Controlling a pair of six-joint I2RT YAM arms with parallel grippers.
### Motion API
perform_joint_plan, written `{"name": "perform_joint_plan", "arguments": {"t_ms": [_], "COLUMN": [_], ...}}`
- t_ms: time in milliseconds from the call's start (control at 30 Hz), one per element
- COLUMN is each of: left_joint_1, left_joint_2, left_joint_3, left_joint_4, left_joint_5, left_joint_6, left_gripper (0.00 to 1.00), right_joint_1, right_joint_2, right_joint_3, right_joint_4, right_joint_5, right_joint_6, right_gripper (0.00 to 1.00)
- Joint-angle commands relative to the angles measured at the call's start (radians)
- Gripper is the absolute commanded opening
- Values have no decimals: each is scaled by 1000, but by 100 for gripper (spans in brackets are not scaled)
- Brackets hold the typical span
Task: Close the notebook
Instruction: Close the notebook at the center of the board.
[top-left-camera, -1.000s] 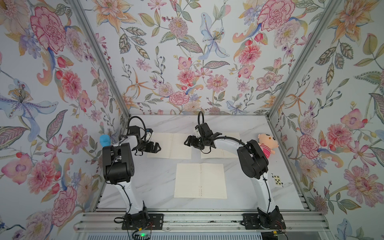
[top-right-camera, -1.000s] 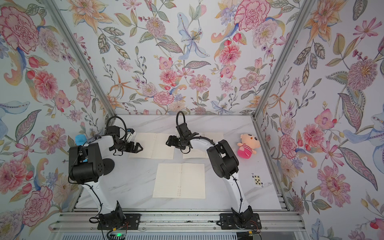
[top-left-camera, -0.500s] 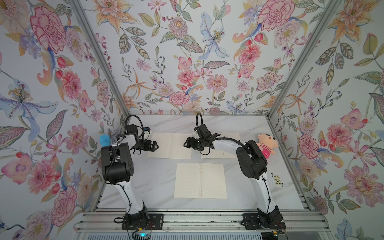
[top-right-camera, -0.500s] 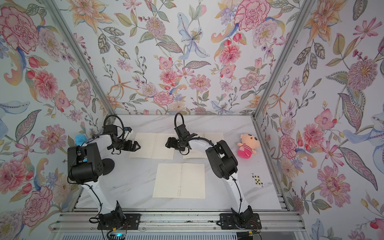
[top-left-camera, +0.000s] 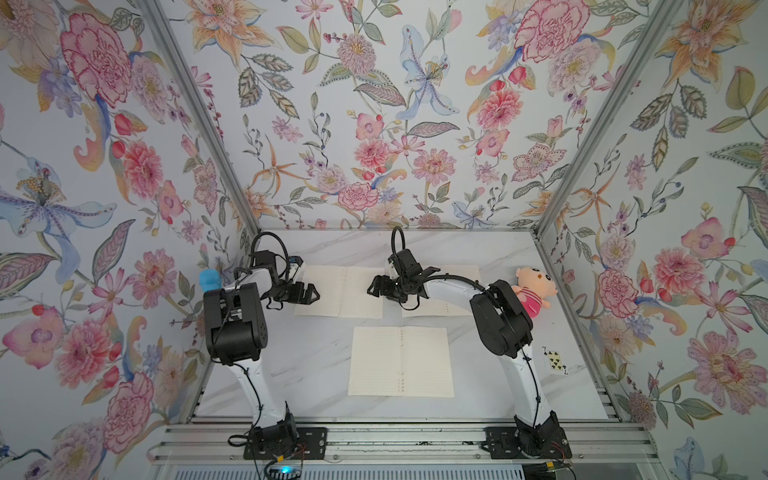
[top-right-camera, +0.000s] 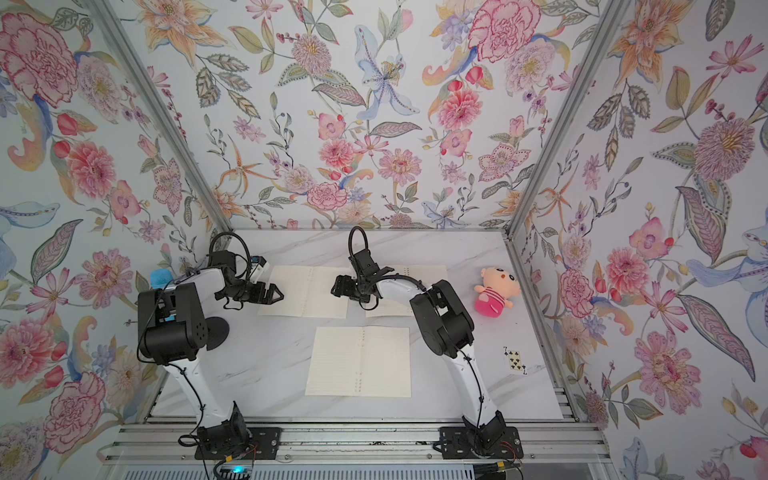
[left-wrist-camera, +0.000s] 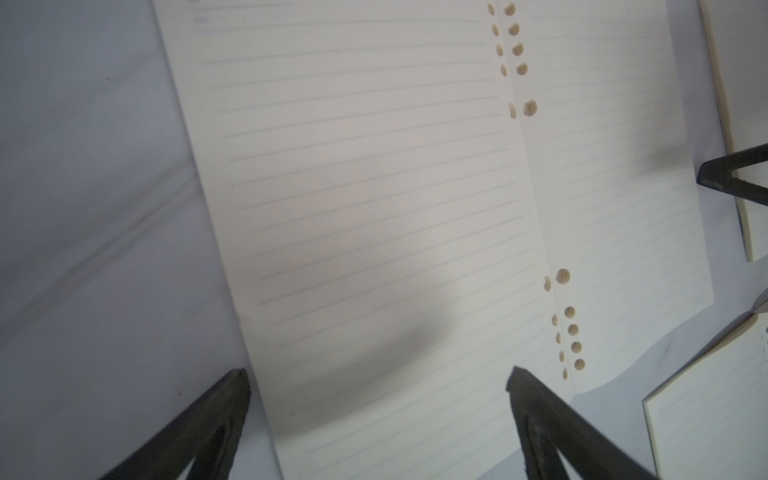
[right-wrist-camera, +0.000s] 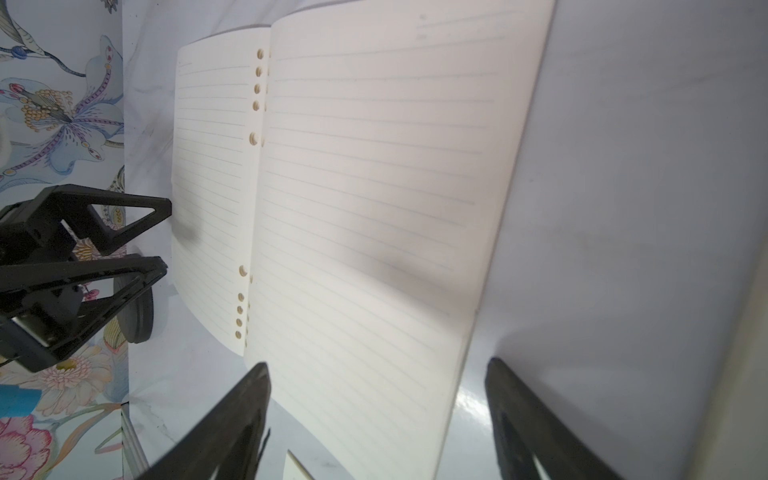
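Observation:
An open notebook (top-left-camera: 338, 291) (top-right-camera: 305, 297) with cream lined pages lies flat at the back of the marble table, between my two grippers. My left gripper (top-left-camera: 312, 293) (top-right-camera: 277, 296) hovers open at its left edge; in the left wrist view the notebook (left-wrist-camera: 374, 187) takes up the middle of the frame and the open left gripper (left-wrist-camera: 378, 376) straddles the left page's corner. My right gripper (top-left-camera: 371, 288) (top-right-camera: 336, 286) stands open at the right edge. In the right wrist view the right gripper (right-wrist-camera: 376, 365) spans the notebook's (right-wrist-camera: 365, 187) near page edge, with the left gripper (right-wrist-camera: 164, 237) opposite. Neither holds anything.
A second open notebook (top-left-camera: 451, 307) lies partly under the right arm, and a third open notebook (top-left-camera: 401, 361) lies nearer the front. A pink plush doll (top-left-camera: 534, 291) and a playing card (top-left-camera: 555, 359) sit at the right. A blue object (top-left-camera: 210, 280) stands by the left wall.
Both grippers have shifted only slightly beside the notebook's edges. The notebook still lies open and flat.

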Motion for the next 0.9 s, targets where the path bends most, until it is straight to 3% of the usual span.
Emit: {"name": "perform_joint_plan", "arguments": {"t_ms": [0,467,867], "left_joint_1": [-15,-99,-167], "left_joint_2": [38,10,-117], "left_joint_3": [-2,2,38], "left_joint_4": [-90,-105,-127], "left_joint_5": [49,120,164], "left_joint_6": [13,42,52], "left_gripper": [100,100,100], "right_joint_1": [3,14,12], "right_joint_2": [46,84,103], "right_joint_3": [18,44,72], "right_joint_4": [-45,-72,-90], "right_joint_5": [13,16,16], "right_joint_6": [3,0,-11], "right_gripper": [81,80,81]}}
